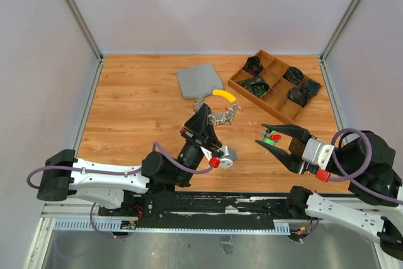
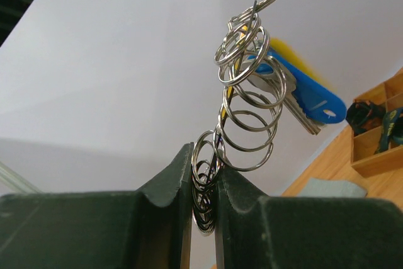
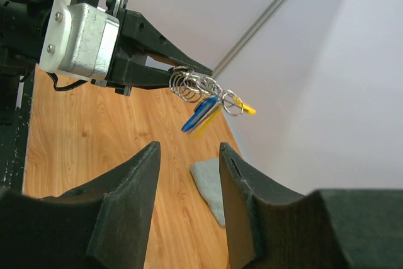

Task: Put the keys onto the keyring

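My left gripper (image 1: pixel 208 111) is raised over the middle of the table and shut on the keyring (image 1: pixel 225 116), a chain of silvery loops. In the left wrist view the loops (image 2: pixel 249 118) stand up out of the pinched jaws (image 2: pixel 204 155). A blue key (image 2: pixel 308 96) and a yellow key (image 1: pixel 223 94) hang on the far end of the chain. My right gripper (image 1: pixel 263 135) points left toward it, open, with nothing between its jaws (image 3: pixel 189 149). Green and red keys (image 1: pixel 272 135) show by its fingertips in the top view; they do not appear in the right wrist view.
A folded grey cloth (image 1: pixel 199 81) lies at the back centre of the wooden table. A wooden compartment tray (image 1: pixel 261 100) holding dark bundled items stands at the back right. White walls with metal posts close in the table on three sides.
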Available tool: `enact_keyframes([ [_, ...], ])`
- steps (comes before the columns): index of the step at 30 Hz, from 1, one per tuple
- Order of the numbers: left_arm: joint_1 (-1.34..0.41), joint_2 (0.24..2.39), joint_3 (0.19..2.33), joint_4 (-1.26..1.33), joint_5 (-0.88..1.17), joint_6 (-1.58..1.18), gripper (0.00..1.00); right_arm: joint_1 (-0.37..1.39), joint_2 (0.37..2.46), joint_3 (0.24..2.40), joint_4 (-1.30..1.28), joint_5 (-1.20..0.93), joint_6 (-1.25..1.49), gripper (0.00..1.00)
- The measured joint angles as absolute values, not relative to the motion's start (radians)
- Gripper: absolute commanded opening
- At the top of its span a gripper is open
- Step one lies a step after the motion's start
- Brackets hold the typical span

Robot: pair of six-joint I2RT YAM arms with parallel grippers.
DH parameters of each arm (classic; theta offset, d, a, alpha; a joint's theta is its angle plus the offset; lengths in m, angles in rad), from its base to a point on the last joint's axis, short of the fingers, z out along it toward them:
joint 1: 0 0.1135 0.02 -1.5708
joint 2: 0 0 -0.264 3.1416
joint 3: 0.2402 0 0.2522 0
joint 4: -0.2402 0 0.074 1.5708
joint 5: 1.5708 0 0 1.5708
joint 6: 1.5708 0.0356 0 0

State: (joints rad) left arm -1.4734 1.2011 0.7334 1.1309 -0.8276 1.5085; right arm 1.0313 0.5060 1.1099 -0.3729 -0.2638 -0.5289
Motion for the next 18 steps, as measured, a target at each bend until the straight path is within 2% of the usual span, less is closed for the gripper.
enact_keyframes([
  [10, -1.509, 1.211, 0.739, 1.114, -0.756, 1.491, 0.01, 1.031, 0.543, 1.136, -0.413, -0.370, -0.705, 0.37],
  [18, -1.534, 1.237, 0.781, 1.085, -0.751, 1.442, 0.01, 1.031, 0.543, 1.136, -0.423, -0.401, -0.866, 0.36],
])
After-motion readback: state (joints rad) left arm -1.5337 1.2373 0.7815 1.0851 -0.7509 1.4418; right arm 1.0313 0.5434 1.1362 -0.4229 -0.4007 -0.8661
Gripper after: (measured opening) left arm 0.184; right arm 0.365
